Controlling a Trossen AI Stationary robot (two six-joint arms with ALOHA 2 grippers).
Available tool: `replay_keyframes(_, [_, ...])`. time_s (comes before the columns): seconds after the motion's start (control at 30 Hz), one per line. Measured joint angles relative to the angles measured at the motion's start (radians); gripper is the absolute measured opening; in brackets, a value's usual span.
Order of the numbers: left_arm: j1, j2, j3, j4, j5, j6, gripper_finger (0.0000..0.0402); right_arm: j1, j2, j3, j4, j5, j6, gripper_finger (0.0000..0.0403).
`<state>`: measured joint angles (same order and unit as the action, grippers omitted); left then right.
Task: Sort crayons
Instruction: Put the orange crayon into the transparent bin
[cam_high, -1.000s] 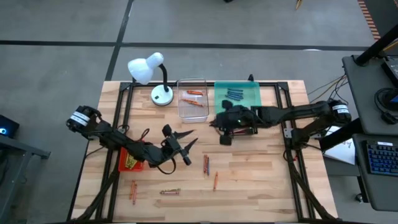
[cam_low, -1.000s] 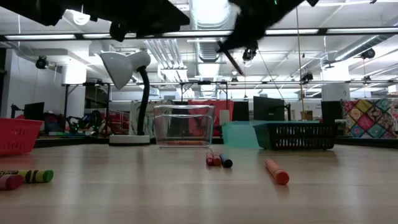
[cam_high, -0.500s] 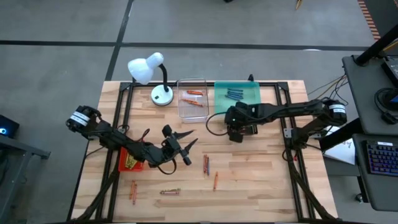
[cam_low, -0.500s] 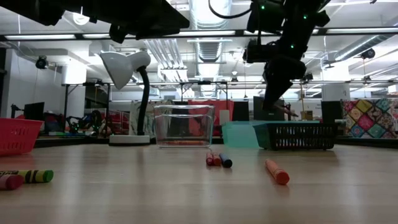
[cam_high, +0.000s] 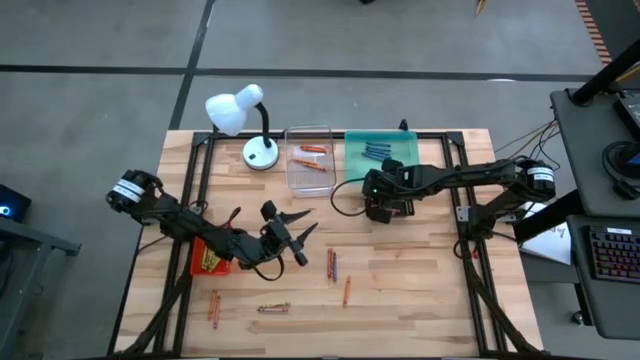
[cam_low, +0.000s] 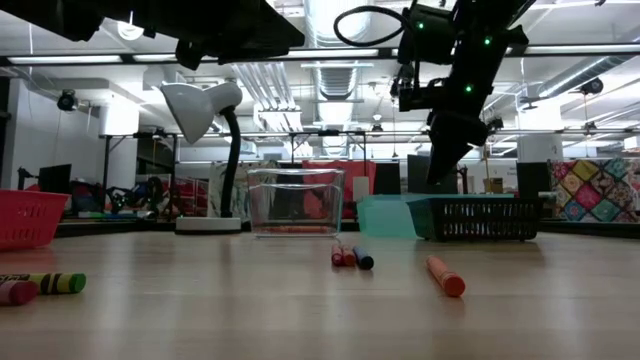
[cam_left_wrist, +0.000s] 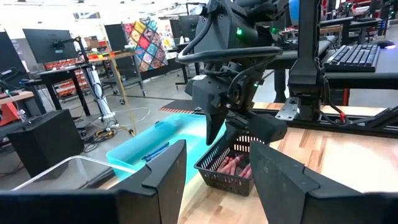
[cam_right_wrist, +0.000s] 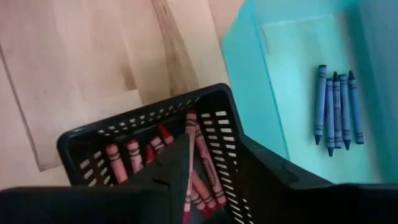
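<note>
My right gripper (cam_right_wrist: 211, 148) points steeply down into the black basket (cam_right_wrist: 93, 144), fingers open. The basket holds red crayons (cam_right_wrist: 124, 160). One red crayon (cam_right_wrist: 189, 163) stands nearly on end between the fingers, close to one of them. Blue crayons (cam_right_wrist: 336, 106) lie in the teal tray (cam_high: 382, 152), orange ones in the clear tray (cam_high: 309, 160), yellow ones in the red tray (cam_high: 208, 258). Loose crayons (cam_high: 332, 264) lie on the table. My left gripper (cam_high: 300, 236) hovers level and open, holding nothing, near the table's middle. My right gripper has the upright red crayon (cam_right_wrist: 188, 177) right beside one finger (cam_right_wrist: 166, 171). I cannot tell whether that finger touches it. The crayon's lower end is among the red crayons in the basket.
A white desk lamp (cam_high: 245, 125) stands at the far left. More loose crayons lie near the front edge (cam_high: 273, 308), (cam_high: 213, 308), and an orange one (cam_high: 346, 290) lies right of them. Black frame rails (cam_high: 462, 215) run along the table's sides.
My right gripper has come down and gone a little toward the table's right edge. It has tipped from a downward slant to steeply downward and now stands over the black basket. Half a second ago the low view showed a small red thing at its fingertips. It shows none there now.
</note>
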<state>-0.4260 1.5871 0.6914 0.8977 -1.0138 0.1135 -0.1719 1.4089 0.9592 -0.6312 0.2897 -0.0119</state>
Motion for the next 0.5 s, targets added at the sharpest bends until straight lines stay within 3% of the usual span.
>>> replay_keyframes(0.3, [-0.038, -0.009, 0.036, -0.043, -0.002, 0.0, 0.016, 0.011, -0.013, 0.038, 0.009, -0.001, 0.015, 0.0148])
replay_keyframes(0.5, [-0.074, -0.016, 0.158, -0.321, -0.001, -0.045, 0.016, 0.057, -0.044, 0.048, 0.072, -0.001, 0.014, 0.0139])
